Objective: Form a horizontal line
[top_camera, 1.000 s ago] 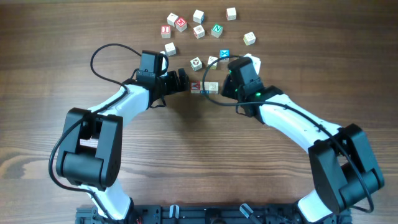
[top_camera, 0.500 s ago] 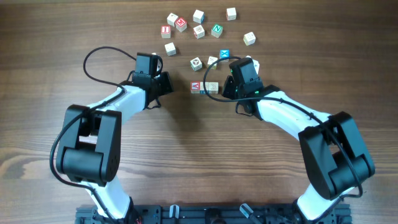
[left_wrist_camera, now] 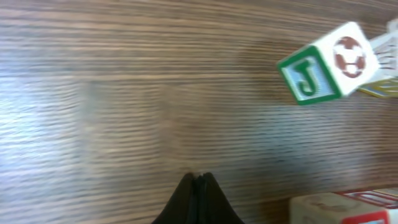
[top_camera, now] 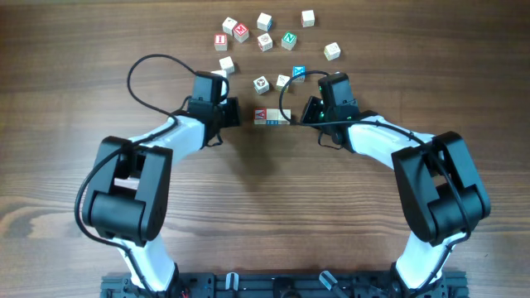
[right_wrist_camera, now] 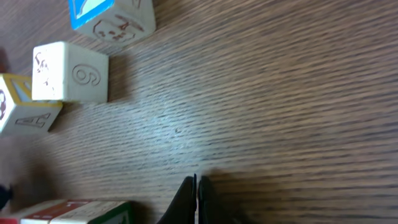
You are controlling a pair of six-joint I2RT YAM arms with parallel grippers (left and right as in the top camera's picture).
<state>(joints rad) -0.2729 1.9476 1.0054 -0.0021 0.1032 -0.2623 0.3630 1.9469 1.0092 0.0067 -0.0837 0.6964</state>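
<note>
The horizontal line (top_camera: 272,117) is a short row of small wooden letter cubes in the middle of the table, its red-lettered cube (top_camera: 260,114) at the left end. My left gripper (top_camera: 236,116) is shut and empty just left of the row. In the left wrist view its gripper (left_wrist_camera: 199,178) points at bare wood, and the row's end cube (left_wrist_camera: 339,208) shows at the lower right. My right gripper (top_camera: 308,112) is shut and empty just right of the row. In the right wrist view its gripper (right_wrist_camera: 196,182) is closed, with the row's end (right_wrist_camera: 74,212) at the lower left.
Several loose letter cubes lie behind the row, the nearest being a green-J cube (left_wrist_camera: 323,63), a pale cube marked 6 (right_wrist_camera: 69,73) and a blue-edged cube (top_camera: 299,72). More are scattered at the table's far side around a green-lettered cube (top_camera: 288,38).
The left gripper closed its jaws, drew back to the left, then came in again beside the row. The right gripper shifted slightly right, away from the row's end.
</note>
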